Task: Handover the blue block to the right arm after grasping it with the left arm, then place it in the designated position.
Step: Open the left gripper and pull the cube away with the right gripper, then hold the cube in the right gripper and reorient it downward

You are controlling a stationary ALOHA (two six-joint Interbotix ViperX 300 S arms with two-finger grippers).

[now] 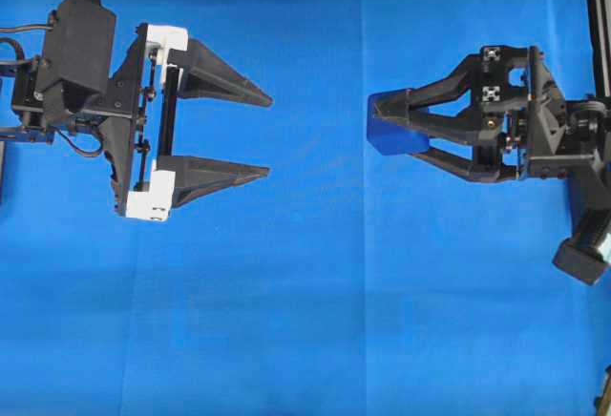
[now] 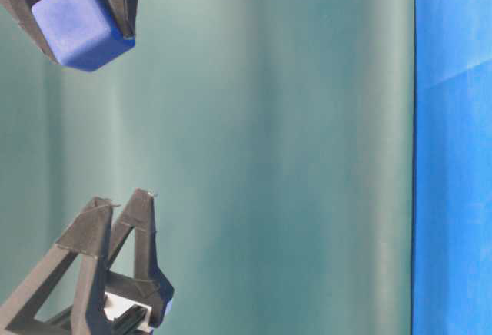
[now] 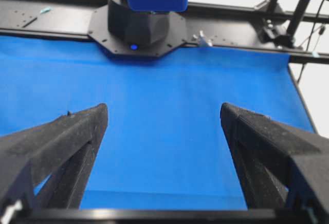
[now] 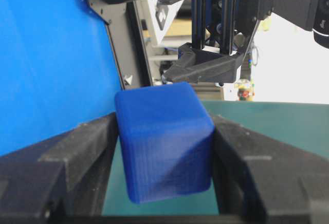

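**Blue block held by the right gripper, clear of the open left one**

Blue cloth (image 1: 305, 321) covers the whole table in the overhead view. At the left of the scene the left arm (image 1: 76, 63) reaches in level, and its left gripper (image 1: 267, 137), the one with white brackets, has its two black fingers (image 1: 229, 87) spread wide with nothing between them; the left wrist view shows only cloth in the gap.

Across a bare stretch of cloth, well apart from those fingertips, the right gripper (image 1: 380, 122) points back toward the left one. Its all-black jaws are partly closed on the blue block (image 1: 389, 130), which sits at their very tips. In the right wrist view the block (image 4: 163, 142) fills the space between both fingers, touching each. The table-level view shows the block (image 2: 77, 24) pinched and clear of the cloth. The right arm (image 1: 563, 135) enters from the right edge.
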